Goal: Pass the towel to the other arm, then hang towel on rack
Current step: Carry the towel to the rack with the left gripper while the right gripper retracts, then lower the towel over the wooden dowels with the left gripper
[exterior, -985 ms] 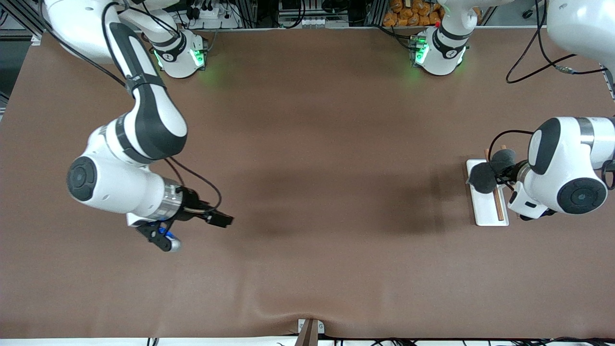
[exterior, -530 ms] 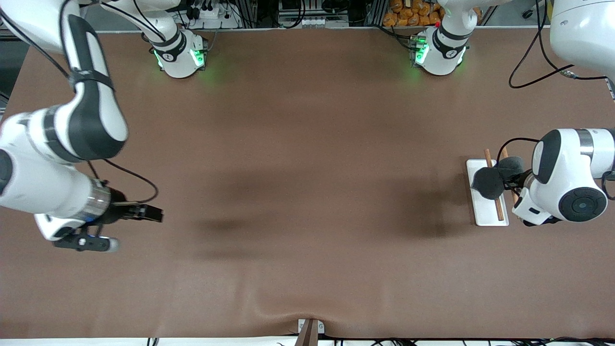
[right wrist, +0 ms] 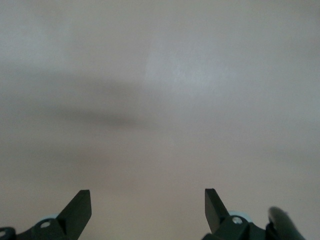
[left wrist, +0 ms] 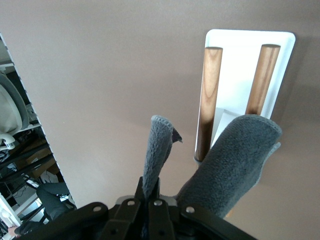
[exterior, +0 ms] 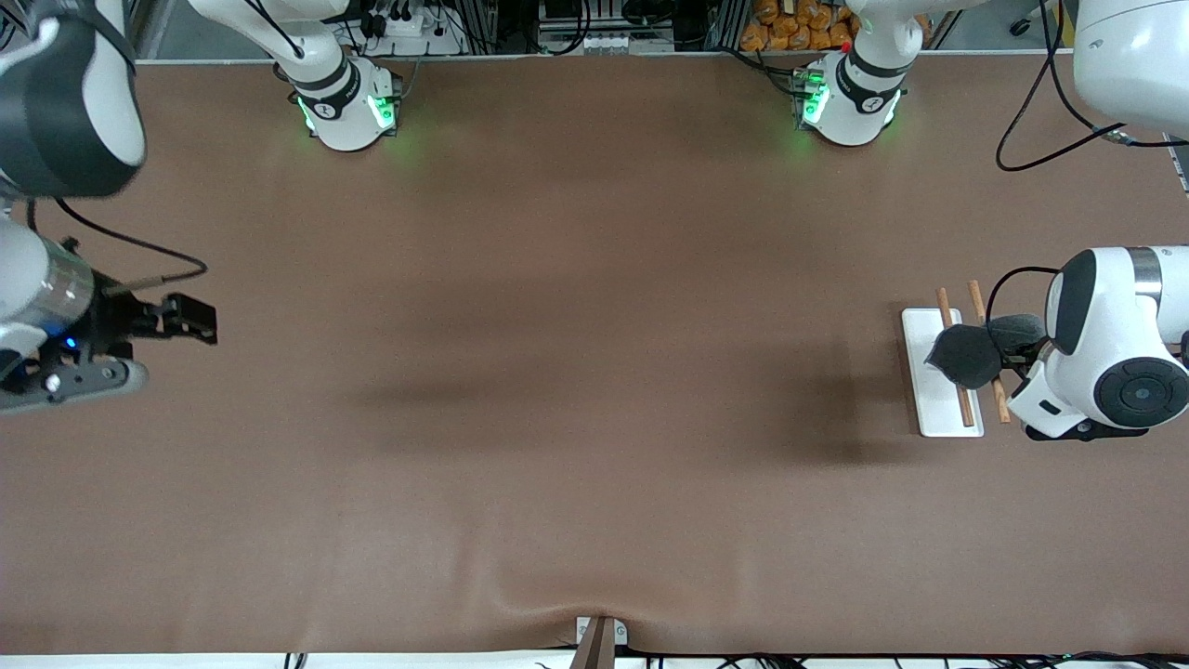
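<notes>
Grey fleece of the towel [left wrist: 235, 155] is folding into two lobes below my left pincer [left wrist: 150, 197], whose jaws are pressing together on a thin pinched edge of the cloth. I am gripping at the edge so that the bulk hangs free and can drape by its own weight. Only the dark grey side is showing; I cannot see any other colour from these views.

I am holding the left pincer [exterior: 1008, 348] over the rack [exterior: 940, 386], which is sitting toward the left arm's end of the tabletop [exterior: 594, 372]. The rack's white base plate is lying flat, and its two wooden rods [left wrist: 207, 100] are running parallel above it. In the left wrist view the larger lobe is overlapping one rod; whether it is touching or merely hanging above it I cannot tell. In the front view the towel [exterior: 966, 356] is covering the middle of the rods.

My judgement: the handover step looks done, since the cloth is in the left pincer alone, and hanging is the step in hand. Cloth should fall on both sides of a rod before release, otherwise it may slide off.

My right pincer [exterior: 190, 321] is wide open and holding nothing, over bare tabletop at the right arm's end, well apart from the rack. That arm is still moving away, clear of the work.
</notes>
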